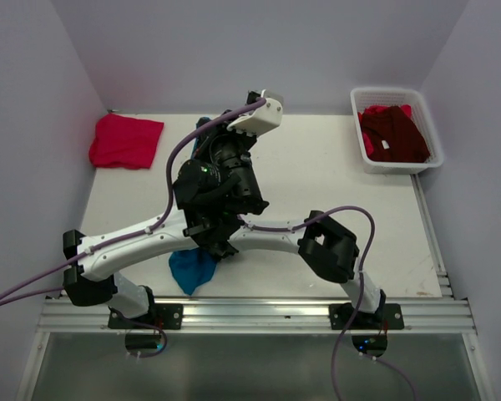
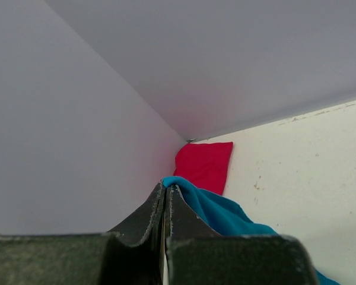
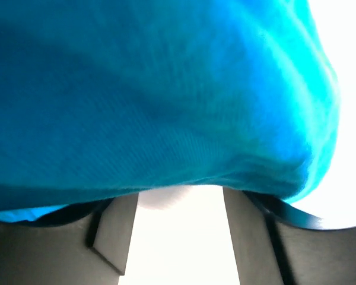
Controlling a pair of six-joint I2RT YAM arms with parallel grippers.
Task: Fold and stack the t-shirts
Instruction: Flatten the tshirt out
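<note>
The left fingers (image 2: pixel 145 222) are squeezed tight together on an edge of the teal-blue shirt (image 2: pixel 225 217); the rest of it bunches up by the near edge of the counter (image 1: pixel 317 167). The right fingers (image 3: pixel 115 237) are spread apart and hold nothing (the blue cloth just lies across their tips). The pinkish-red shirt (image 1: pixel 125 140) sits folded in the far left corner; the dark maroon shirt (image 1: pixel 394 134) lies in the white basket (image 1: pixel 401 167).
</note>
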